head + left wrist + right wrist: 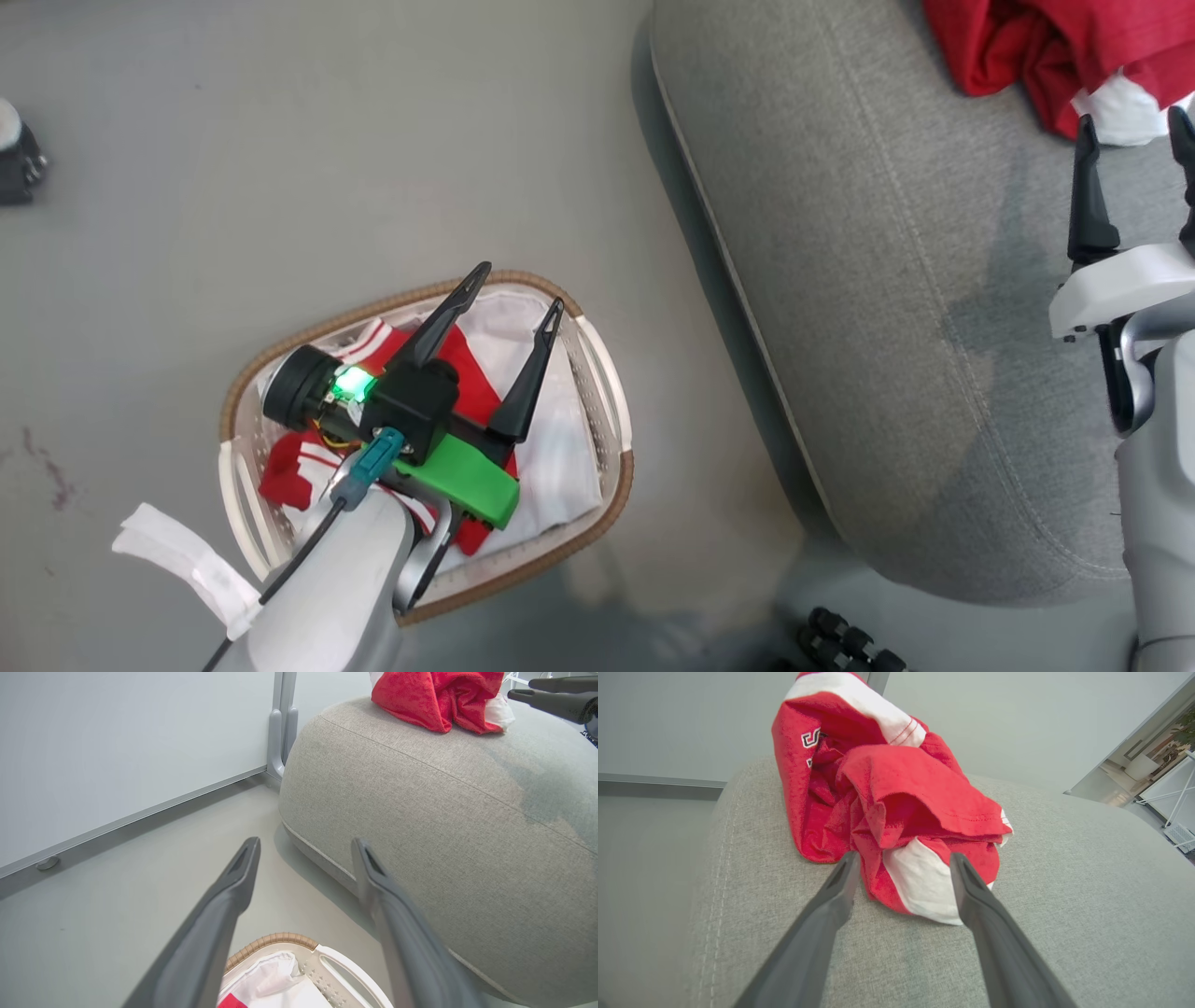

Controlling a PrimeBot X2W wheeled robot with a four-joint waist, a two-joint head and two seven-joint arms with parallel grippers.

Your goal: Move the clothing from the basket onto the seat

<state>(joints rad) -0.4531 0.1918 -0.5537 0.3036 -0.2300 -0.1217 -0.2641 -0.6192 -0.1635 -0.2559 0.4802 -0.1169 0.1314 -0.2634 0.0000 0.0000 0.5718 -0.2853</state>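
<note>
Hovering over the oval white perforated plastic basket with brown woven rim (280,345), with the left gripper (522,284) spread and empty. Seemingly starting the second pickup: calls for lowering onto the crumpled red-and-white sports garment (476,392) inside, then pinching. Parted and empty likewise at the right gripper (905,855), just beside the other red-and-white garment (901,779) on the large grey fabric seat (887,280). Counted: three garments, one basket, one seat.

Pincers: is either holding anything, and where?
Neither. The left pincer is open above the basket; the right pincer is open by the red garment on the seat.
</note>
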